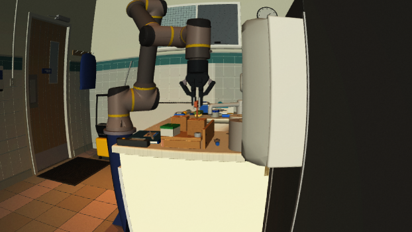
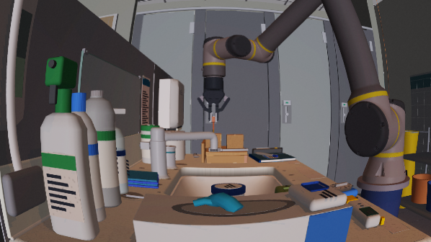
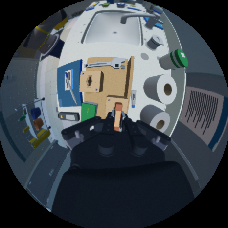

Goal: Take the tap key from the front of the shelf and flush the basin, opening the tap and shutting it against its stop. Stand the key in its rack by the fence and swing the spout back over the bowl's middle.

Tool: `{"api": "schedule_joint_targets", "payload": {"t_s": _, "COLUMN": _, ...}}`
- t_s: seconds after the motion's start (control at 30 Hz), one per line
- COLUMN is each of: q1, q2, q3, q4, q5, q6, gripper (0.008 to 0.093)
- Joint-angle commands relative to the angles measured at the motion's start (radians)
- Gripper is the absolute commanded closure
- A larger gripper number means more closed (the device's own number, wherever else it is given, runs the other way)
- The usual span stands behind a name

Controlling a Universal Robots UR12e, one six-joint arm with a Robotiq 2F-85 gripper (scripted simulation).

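Observation:
The tap key (image 1: 196, 106) (image 2: 213, 121) (image 3: 118, 117) is partly hidden between my fingers: an orange handle with a thin stem hanging straight down, gripped by my closed gripper (image 1: 196, 98) (image 2: 213, 114) (image 3: 117, 120) above a wooden block (image 3: 117, 105) on the wooden board. A second block with a keyhole slot (image 3: 91, 81) sits on the same board, whose raised fence (image 3: 129, 77) runs along one side. The basin (image 3: 113, 28) (image 2: 225, 182) lies beyond the board. The grey spout (image 2: 187, 137) (image 3: 133, 16) reaches over the bowl from its post (image 2: 158, 153).
Two paper rolls (image 3: 160, 89) (image 3: 154, 119) and a green-lidded tub (image 3: 175, 59) stand beside the fence. A wrench (image 3: 105, 64) lies on the board. A blue notebook (image 3: 69, 83) and green box (image 3: 88, 111) lie on the other side. Bottles (image 2: 68, 158) crowd the near counter.

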State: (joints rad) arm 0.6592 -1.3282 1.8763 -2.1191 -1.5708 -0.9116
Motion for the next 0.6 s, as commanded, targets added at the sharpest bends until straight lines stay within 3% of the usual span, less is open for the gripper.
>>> {"api": "schedule_joint_targets", "payload": {"t_s": 0.0, "q1": 0.000, "q2": 0.000, "q3": -0.001, "q4": 0.000, "q5": 0.000, "q6": 0.000, "gripper": 0.0934}}
{"api": "schedule_joint_targets", "payload": {"t_s": 0.23, "q1": 0.000, "q2": 0.000, "q3": 0.000, "q4": 0.000, "q5": 0.000, "q6": 0.000, "gripper": 0.0932}}
{"api": "schedule_joint_targets", "payload": {"t_s": 0.57, "q1": 0.000, "q2": 0.000, "q3": 0.000, "q4": 0.000, "q5": 0.000, "q6": 0.000, "gripper": 0.0865}}
